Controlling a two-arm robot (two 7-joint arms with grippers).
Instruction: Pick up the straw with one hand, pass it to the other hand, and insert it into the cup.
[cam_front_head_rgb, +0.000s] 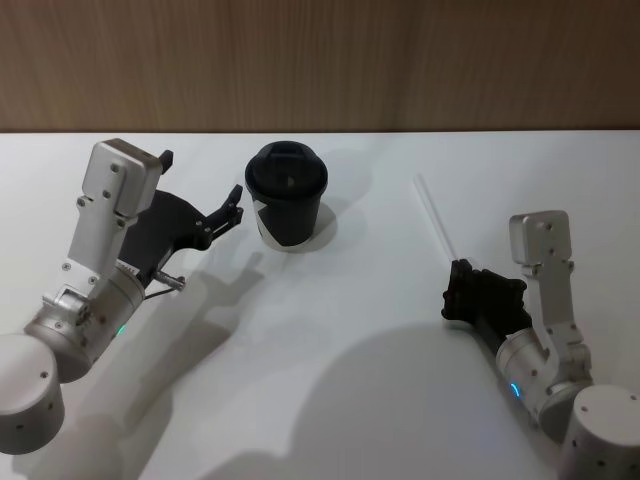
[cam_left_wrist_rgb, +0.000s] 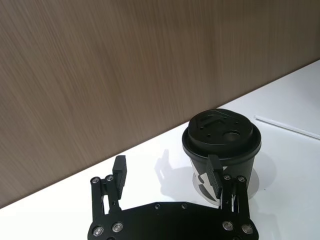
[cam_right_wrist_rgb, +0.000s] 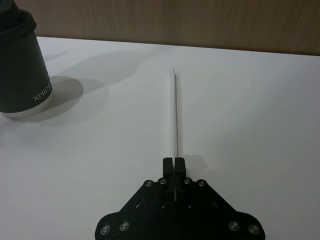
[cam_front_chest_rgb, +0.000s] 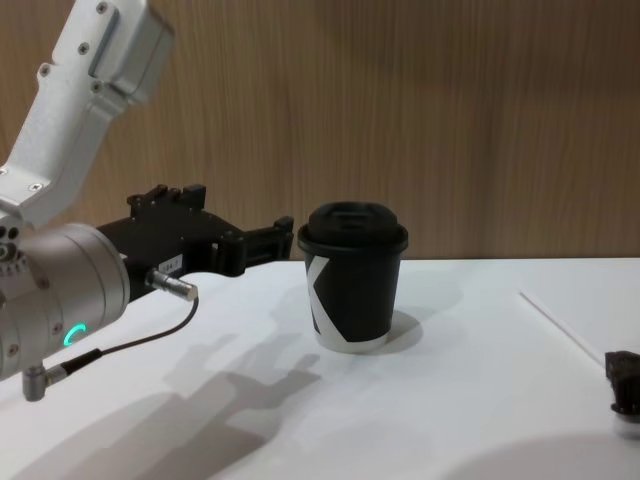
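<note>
- The straw (cam_front_head_rgb: 435, 218) lies flat on the table (cam_front_head_rgb: 330, 380), well to the right of the cup (cam_front_head_rgb: 288, 205). It runs from a far end about level with the cup to a near end closer to the robot.
- It looks very light and thin, so it would likely bend or kink under a hard squeeze. It may also roll or slip on the smooth tabletop.
- A grip close to one end seems best. That leaves a long free length for the other gripper to take at the handover, and a free tip for the hole in the lid.
- The right gripper (cam_front_head_rgb: 460, 272) sits at the straw's near end, on the cup's right. In the right wrist view its fingers (cam_right_wrist_rgb: 181, 165) are pressed together with the straw (cam_right_wrist_rgb: 175, 115) between them. The straw does not look raised off the table yet.
- The left gripper (cam_front_head_rgb: 202, 180) hangs just to the left of the cup, spread wide and holding nothing, not touching the cup.
- The cup stands upright with its domed lid on.
- The table is plain, white and smooth, with soft shadows.
- A wood-grain wall (cam_front_head_rgb: 320, 60) rises behind the cup.
</note>
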